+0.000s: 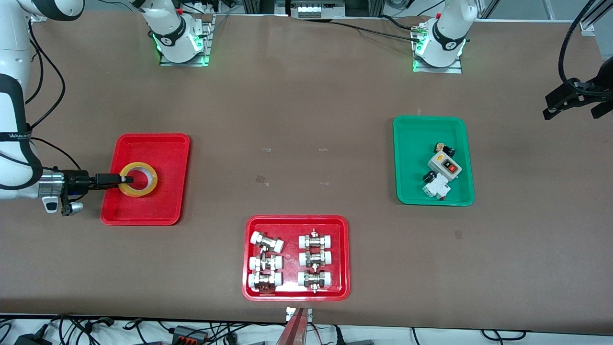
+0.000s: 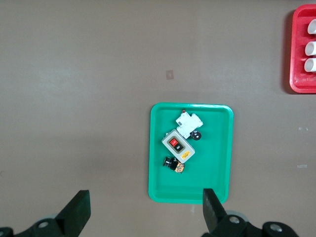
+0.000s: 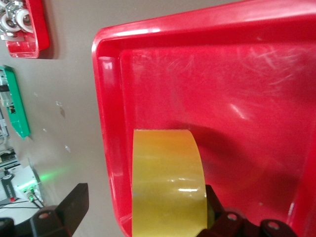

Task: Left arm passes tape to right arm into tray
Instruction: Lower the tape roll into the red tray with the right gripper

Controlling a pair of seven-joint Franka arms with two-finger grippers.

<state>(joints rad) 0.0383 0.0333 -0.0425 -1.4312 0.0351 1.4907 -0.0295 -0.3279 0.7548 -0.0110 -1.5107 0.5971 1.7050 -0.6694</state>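
Tape is tilted over the red tray at the right arm's end of the worktop, we see. Right tool straddles its wall, fingers apart. Left tool hangs spread wide above the green tray.

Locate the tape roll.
The tape roll is tilted over the plain red tray at the right arm's end of the table, with the open right hand straddling its wall.

A brown table carries three trays: a red tray mid-left, a fittings tray bottom centre, a green tray mid-right.
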